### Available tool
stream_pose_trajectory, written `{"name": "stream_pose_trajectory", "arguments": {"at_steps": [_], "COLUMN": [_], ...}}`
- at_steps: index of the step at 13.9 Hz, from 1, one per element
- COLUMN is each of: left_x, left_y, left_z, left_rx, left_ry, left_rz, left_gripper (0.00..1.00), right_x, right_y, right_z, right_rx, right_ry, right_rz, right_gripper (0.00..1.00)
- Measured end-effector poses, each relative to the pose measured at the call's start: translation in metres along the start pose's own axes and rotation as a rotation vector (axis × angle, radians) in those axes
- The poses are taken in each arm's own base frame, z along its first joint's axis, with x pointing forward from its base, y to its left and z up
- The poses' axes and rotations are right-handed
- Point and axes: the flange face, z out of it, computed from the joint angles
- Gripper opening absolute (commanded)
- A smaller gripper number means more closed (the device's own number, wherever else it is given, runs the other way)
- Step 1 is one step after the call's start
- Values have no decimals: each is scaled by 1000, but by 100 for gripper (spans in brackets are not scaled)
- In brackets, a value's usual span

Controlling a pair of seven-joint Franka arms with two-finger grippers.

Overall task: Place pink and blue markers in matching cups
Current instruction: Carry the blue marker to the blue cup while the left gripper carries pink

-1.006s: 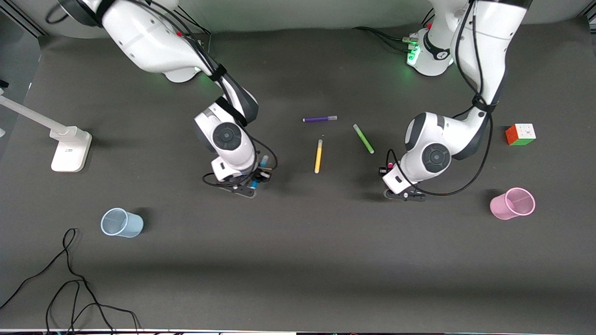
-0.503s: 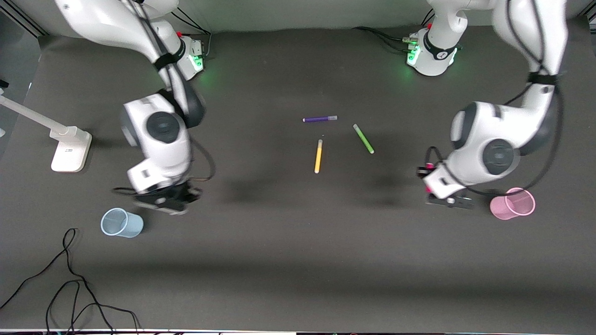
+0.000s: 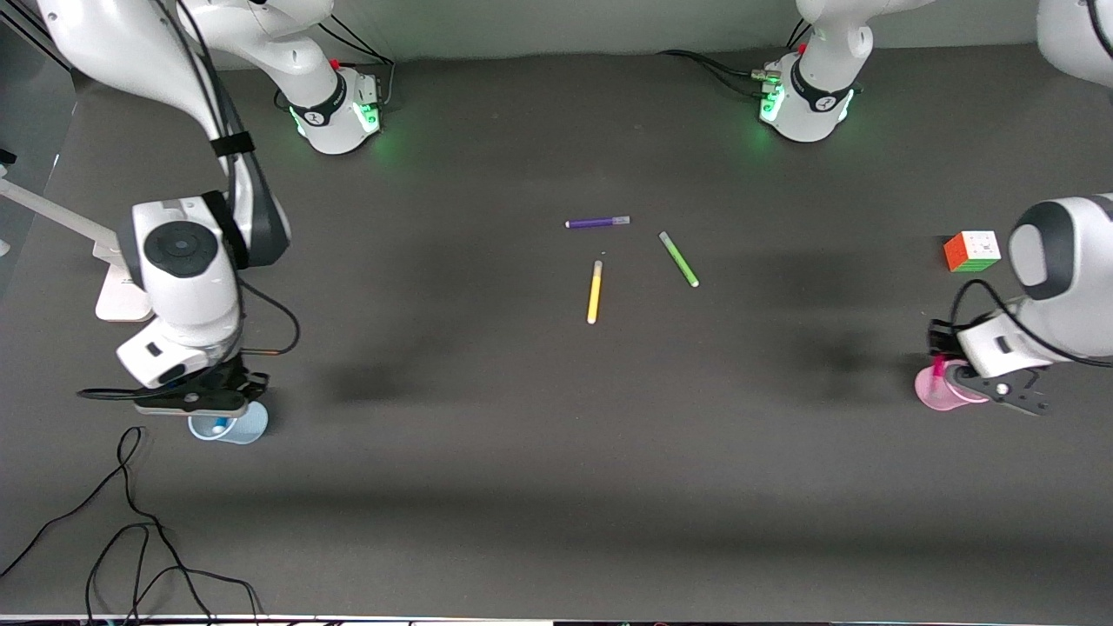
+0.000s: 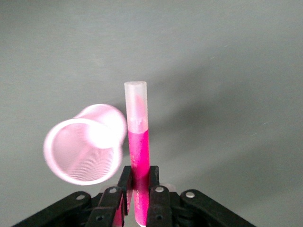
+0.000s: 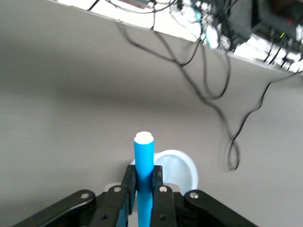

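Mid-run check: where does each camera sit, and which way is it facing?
Front view: high across the table, facing both arms' bases; both grippers show.
Left wrist view: on the left arm, looking past the left gripper and its magenta-pink felt-tip marker at the translucent pink plastic cup.
Right wrist view: past the right gripper, sky-blue marker and pale blue cup.
Shared: both cups appear in the front view too.
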Motion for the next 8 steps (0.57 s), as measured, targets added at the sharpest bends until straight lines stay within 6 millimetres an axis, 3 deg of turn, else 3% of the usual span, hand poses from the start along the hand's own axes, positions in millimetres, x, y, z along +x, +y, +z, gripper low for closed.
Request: {"name": "stream_pose_trajectory", "arguments": {"at_steps": [2, 4, 6, 8], "left_x": [-9, -26, -37, -35], "left_y": [-29, -63, -90, -103], "left_z": [-4, 6, 20, 35], "left_rx": [56, 64, 74, 135], "left_ry": [-22, -39, -69, -131], "left_rz": [130, 232, 314, 388], "left_gripper": [0, 0, 0, 0], "right_x": [-16, -25, -27, -27], "right_y": [26, 41, 39, 28], "right_z": [17, 26, 31, 36], "right_rx": [-16, -13, 22, 59], "right_ry": [75, 131, 189, 235], "right_rz": [-52, -83, -95, -110], "right_gripper": [0, 0, 0, 0]}}
